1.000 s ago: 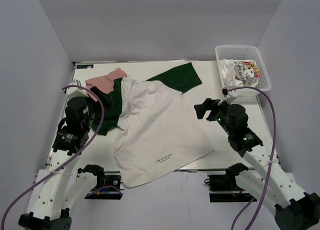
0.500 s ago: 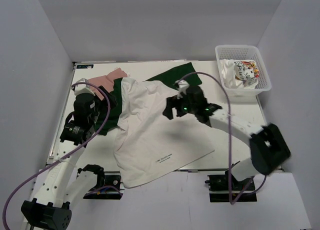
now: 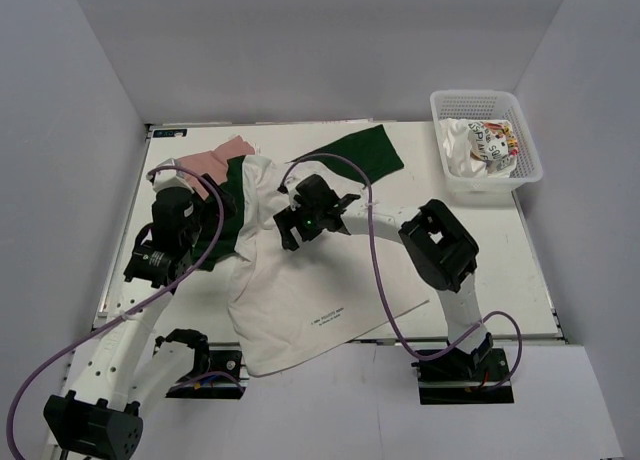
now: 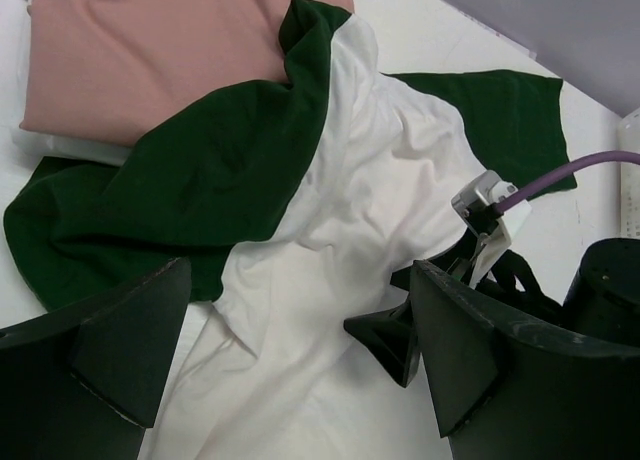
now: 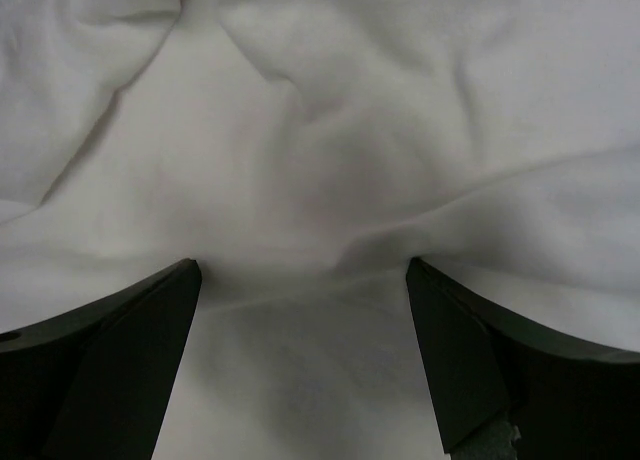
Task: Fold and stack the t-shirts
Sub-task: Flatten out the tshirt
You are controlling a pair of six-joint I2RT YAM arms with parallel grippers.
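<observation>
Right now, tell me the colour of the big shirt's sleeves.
Dark green sleeves on the white t-shirt; the left wrist view shows them best.

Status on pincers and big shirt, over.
Both pincers open. Right pincer low over big shirt, unfolded, wrinkled. Left pincer above green sleeve, which overlaps pink shirt.

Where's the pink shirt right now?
In the top view the pink shirt lies at the far left corner of the table, its near edge tucked under the green sleeve.

T-shirt lettering [image 3: 330, 320] illegibly small
</observation>
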